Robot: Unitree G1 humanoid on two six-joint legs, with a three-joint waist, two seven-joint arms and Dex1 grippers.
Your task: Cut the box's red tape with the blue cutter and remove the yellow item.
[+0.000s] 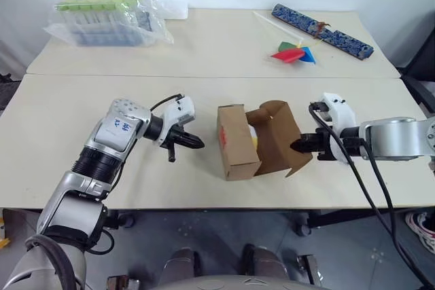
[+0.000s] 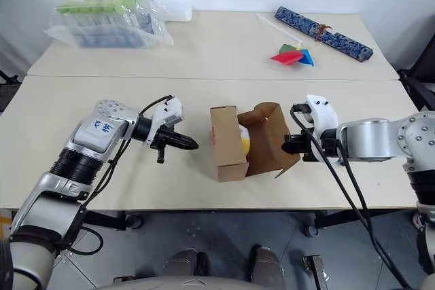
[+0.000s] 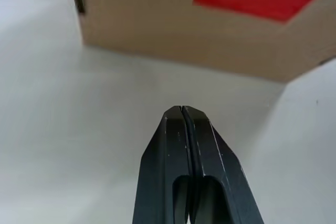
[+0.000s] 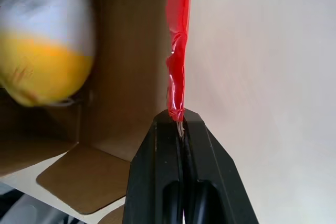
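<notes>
The left gripper (image 1: 194,142) hovers with its fingers pressed together and empty, aimed toward three o'clock at the box (image 1: 238,142), just short of it. The box lies on the near table (image 1: 54,134), its long axis running twelve to six, its mouth opened toward three. Red tape (image 1: 223,136) marks its nine-o'clock face. The yellow item (image 2: 243,138) sits inside. At three o'clock, the right gripper (image 1: 300,145) pinches the opened flap's (image 1: 285,142) edge.

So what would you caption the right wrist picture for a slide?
Shut fingers pinching the edge of the box's flap by the red tape, with the yellow item inside the opened carton.
</notes>
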